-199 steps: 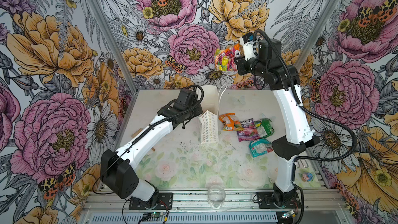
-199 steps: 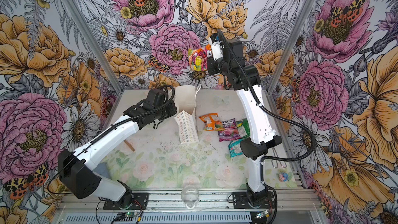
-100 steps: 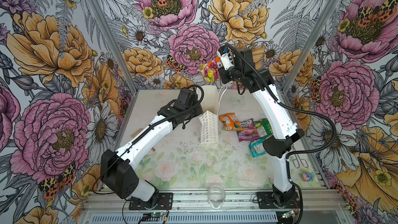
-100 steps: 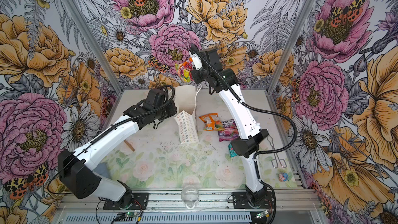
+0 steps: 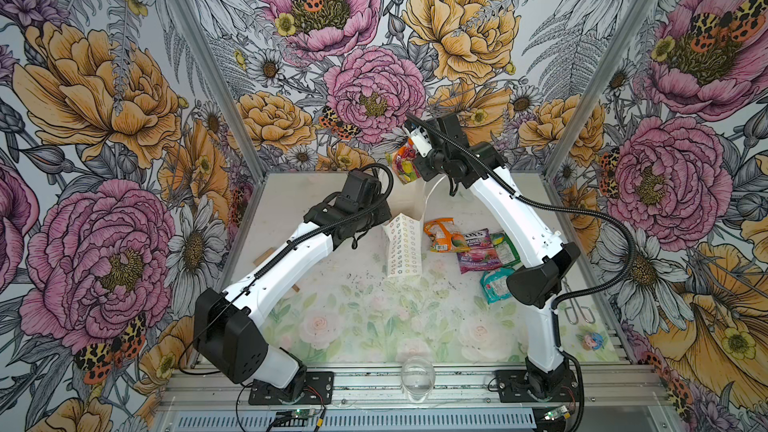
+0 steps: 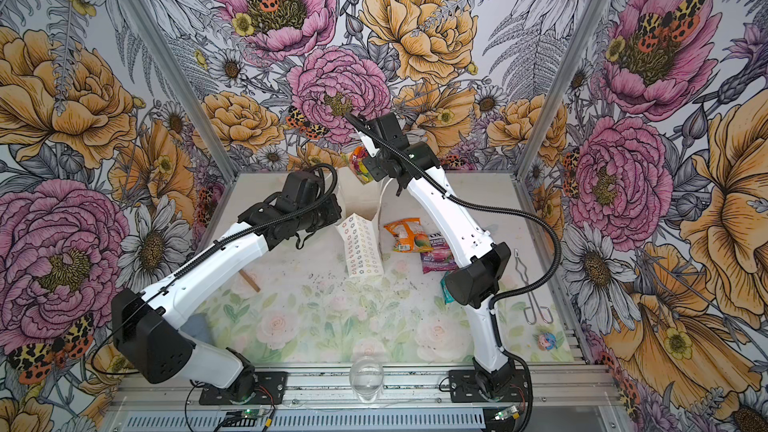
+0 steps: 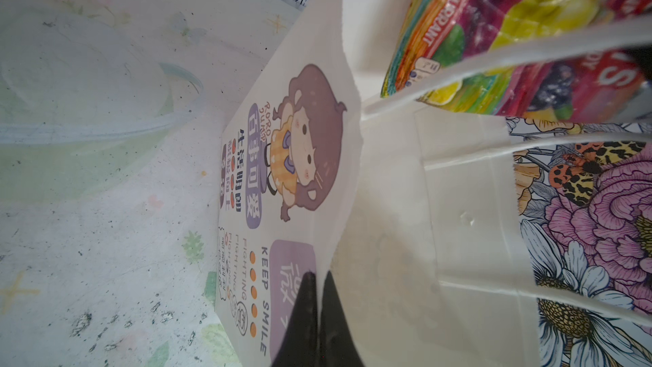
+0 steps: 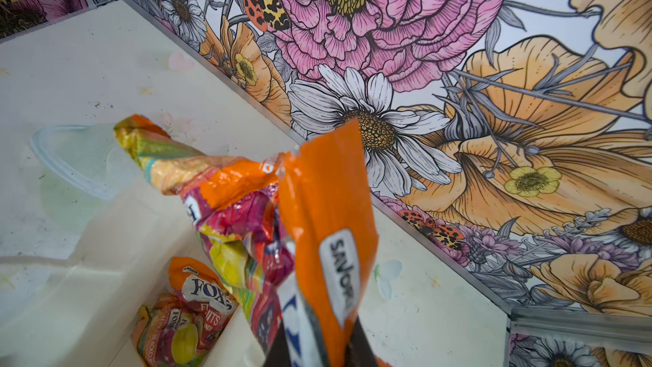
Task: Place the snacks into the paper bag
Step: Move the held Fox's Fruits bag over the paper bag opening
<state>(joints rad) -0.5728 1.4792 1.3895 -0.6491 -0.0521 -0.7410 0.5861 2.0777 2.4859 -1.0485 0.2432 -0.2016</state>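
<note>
The white paper bag (image 5: 401,248) (image 6: 360,249) stands upright at mid-table, its mouth open. My left gripper (image 7: 317,278) (image 5: 387,221) is shut on the bag's left wall at the rim. My right gripper (image 8: 317,347) (image 5: 417,160) is shut on an orange snack packet (image 8: 326,220) (image 5: 405,166) (image 6: 359,165) that hangs just above the bag's mouth. In the right wrist view a FOX'S packet (image 8: 190,312) lies inside the bag. To the bag's right, orange (image 5: 442,235), purple (image 5: 478,250), green (image 5: 505,246) and teal (image 5: 494,284) snacks lie on the table.
A clear glass bowl (image 5: 417,376) stands at the front edge. Metal tongs (image 5: 577,313) and a small toy (image 5: 592,340) lie front right. A wooden stick (image 5: 262,259) lies beneath my left arm.
My right arm has swung left and down, carrying the orange packet from high at the back wall to just over the bag's mouth. The left arm and the bag have stayed put.
</note>
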